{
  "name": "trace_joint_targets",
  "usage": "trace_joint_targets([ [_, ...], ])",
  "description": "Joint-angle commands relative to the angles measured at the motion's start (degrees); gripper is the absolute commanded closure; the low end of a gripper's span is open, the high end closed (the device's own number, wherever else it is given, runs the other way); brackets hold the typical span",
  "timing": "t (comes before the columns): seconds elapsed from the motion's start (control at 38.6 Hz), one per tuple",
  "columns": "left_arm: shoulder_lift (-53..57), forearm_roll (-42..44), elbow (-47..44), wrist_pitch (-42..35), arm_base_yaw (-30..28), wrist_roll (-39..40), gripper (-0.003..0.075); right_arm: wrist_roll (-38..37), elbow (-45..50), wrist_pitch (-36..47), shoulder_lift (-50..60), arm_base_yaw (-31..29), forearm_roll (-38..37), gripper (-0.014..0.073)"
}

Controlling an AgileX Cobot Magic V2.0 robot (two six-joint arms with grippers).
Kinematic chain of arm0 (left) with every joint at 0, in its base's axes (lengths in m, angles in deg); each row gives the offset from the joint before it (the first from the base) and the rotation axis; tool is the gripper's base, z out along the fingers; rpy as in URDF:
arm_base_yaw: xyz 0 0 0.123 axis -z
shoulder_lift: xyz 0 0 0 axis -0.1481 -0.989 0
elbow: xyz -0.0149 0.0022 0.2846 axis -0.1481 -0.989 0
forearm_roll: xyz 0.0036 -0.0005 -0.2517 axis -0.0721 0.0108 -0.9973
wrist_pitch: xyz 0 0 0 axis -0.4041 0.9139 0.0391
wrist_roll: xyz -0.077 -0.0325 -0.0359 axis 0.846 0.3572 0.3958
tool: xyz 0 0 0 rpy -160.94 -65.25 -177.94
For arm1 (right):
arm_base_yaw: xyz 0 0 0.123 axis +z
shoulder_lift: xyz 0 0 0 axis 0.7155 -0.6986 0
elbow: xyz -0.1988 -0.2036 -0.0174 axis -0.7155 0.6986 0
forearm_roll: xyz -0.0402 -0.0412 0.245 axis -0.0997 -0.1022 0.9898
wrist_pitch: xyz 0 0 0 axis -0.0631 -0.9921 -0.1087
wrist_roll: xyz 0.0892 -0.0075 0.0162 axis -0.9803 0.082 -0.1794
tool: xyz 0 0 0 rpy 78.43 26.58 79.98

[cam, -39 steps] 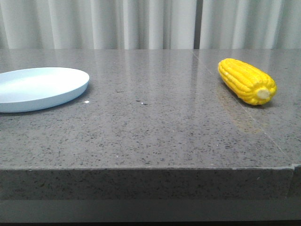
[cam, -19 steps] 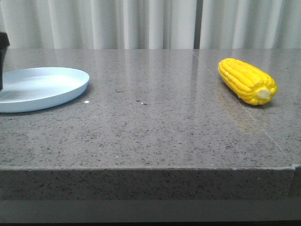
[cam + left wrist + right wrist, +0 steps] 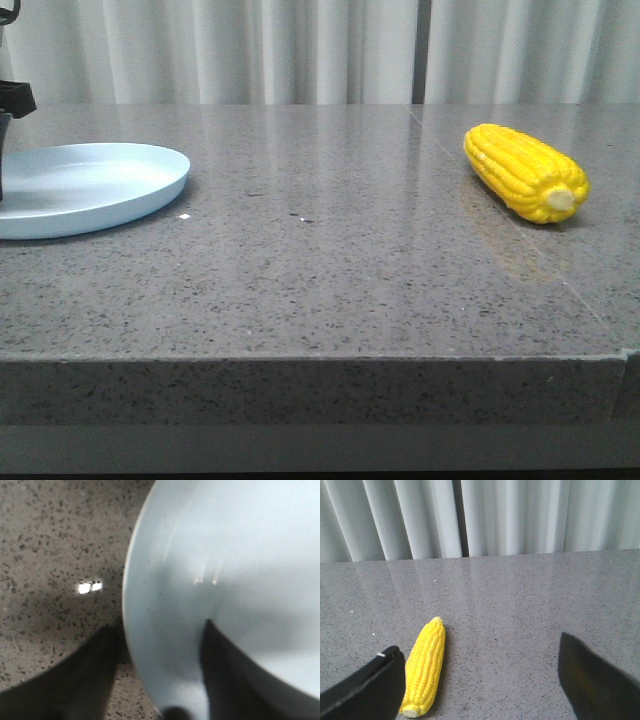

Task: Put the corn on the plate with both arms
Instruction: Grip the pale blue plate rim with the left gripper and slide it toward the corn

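Note:
The yellow corn (image 3: 525,172) lies on the right side of the table, its pale cut end towards the front. The pale blue plate (image 3: 95,185) sits at the far left and holds nothing. My left gripper (image 3: 160,626) is open low over the plate's rim (image 3: 127,585), with one finger (image 3: 95,665) over the table and the other over the plate. A black part of the left arm (image 3: 10,100) shows at the left edge of the front view. My right gripper (image 3: 476,645) is open above the table. The corn (image 3: 425,667) lies just inside one of its fingers (image 3: 375,685), apart from it.
The grey speckled stone table (image 3: 330,270) has a front edge near the camera and a seam running back past the corn. White curtains (image 3: 320,50) hang behind the table.
The left arm has come into the front view at the left edge, by the plate. The corn and the plate have not moved.

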Motion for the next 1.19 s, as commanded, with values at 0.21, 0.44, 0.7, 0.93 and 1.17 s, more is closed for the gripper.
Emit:
trace_joint_targets([
  [0.21, 2.9, 0.1, 1.4, -2.8, 0.4, -0.1, 0.0741, 0.5, -2.1, 4.1, -0.5, -0.4, 0.3, -0.005],
  [0.44, 5.0, -6.0, 7.1, -3.1, 2.6, -2.0, 0.0741, 0.5, -2.1, 4.1, -0.5, -0.4, 0.3, -0.005],
  [0.7, 3.7, -15.7, 13.4, -2.7, 10.1, -3.3, 0.0741, 0.5, -2.1, 4.1, -0.5, -0.4, 0.3, -0.005],
  [0.93, -2.2, -16.3, 15.2, -4.0, 16.0, -3.3, 0.0741, 0.5, -2.1, 4.1, -0.5, -0.4, 0.3, -0.005],
  [1.17, -5.1, -16.0, 15.2, -4.1, 16.3, -3.3, 0.0715, 0.5, -2.1, 4.1, -0.5, -0.4, 0.3, -0.005],
])
